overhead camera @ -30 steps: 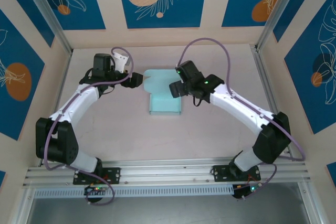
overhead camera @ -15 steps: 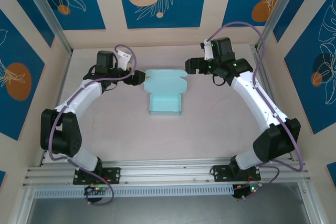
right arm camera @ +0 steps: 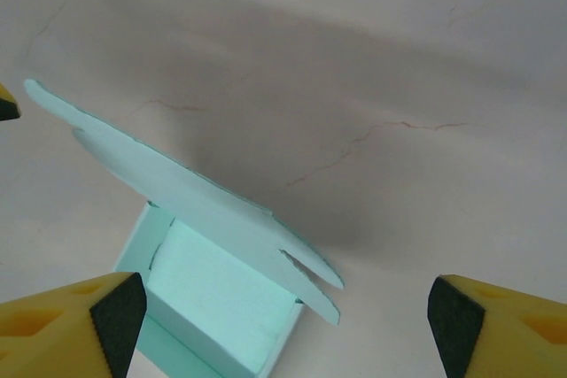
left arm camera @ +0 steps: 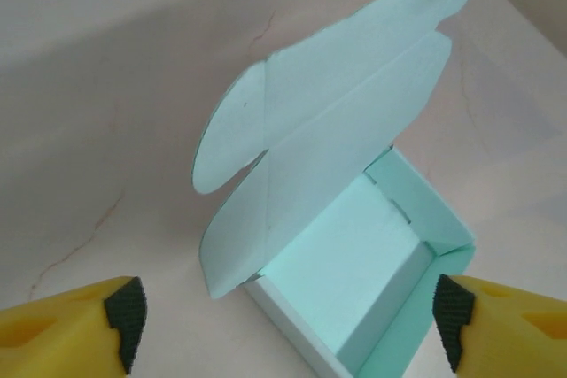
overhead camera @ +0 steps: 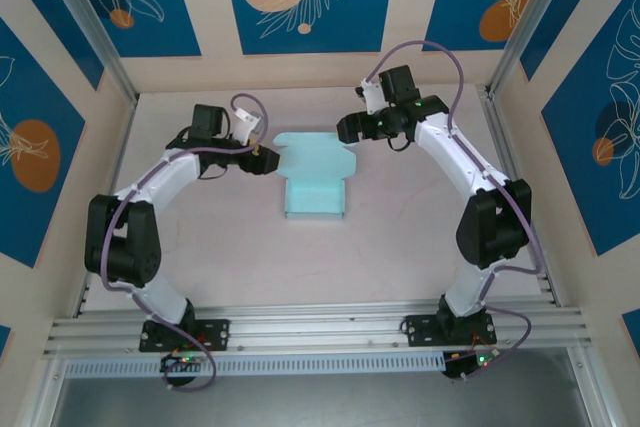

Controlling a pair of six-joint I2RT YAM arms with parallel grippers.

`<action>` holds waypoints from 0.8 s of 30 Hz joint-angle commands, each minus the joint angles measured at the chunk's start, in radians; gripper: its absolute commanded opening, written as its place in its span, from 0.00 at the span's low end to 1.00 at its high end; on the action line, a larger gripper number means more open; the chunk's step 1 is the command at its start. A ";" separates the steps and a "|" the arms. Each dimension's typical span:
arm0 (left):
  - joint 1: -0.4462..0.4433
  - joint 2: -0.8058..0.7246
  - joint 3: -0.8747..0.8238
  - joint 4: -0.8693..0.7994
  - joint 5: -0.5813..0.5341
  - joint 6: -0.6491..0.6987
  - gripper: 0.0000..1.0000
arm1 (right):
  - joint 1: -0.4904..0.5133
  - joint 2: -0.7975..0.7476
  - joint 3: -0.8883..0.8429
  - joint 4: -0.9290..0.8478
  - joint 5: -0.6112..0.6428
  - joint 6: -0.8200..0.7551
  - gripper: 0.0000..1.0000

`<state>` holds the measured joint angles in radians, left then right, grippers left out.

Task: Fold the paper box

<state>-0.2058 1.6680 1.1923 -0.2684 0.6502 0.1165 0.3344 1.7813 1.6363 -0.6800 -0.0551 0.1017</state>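
The box (overhead camera: 313, 197) sits mid-table (overhead camera: 400, 247) with its tray walls already up. The lid (overhead camera: 315, 152) stands open, ears untucked, so closing remains. The left gripper (overhead camera: 265, 159) and right gripper (overhead camera: 345, 130) flank the lid, jaws apart, holding nothing.

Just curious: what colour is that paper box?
The paper box is pale aqua-blue; clearest in the left wrist view.

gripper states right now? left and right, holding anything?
Left gripper: open, holding nothing, at the left edge of the paper box.
Right gripper: open, holding nothing.
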 commanded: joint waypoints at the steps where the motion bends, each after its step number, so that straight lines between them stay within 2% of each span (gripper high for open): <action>1: -0.007 0.049 -0.032 0.082 -0.004 -0.056 0.75 | 0.015 0.031 0.020 -0.032 -0.033 -0.022 0.82; 7: -0.016 0.092 -0.074 0.221 -0.026 -0.106 0.72 | 0.040 0.040 -0.047 0.006 -0.016 -0.005 0.80; 13: -0.033 0.126 -0.075 0.276 -0.033 -0.115 0.70 | 0.052 0.050 -0.088 0.028 -0.013 0.006 0.71; 18: -0.040 0.140 -0.070 0.293 -0.031 -0.121 0.63 | 0.058 0.076 -0.095 0.030 -0.002 0.005 0.64; 24: -0.046 0.157 -0.055 0.290 -0.039 -0.117 0.51 | 0.057 0.101 -0.095 0.030 0.030 -0.003 0.63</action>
<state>-0.2379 1.8027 1.1244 0.0044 0.6155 -0.0013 0.3862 1.8637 1.5509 -0.6506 -0.0395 0.1059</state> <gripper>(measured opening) 0.535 0.630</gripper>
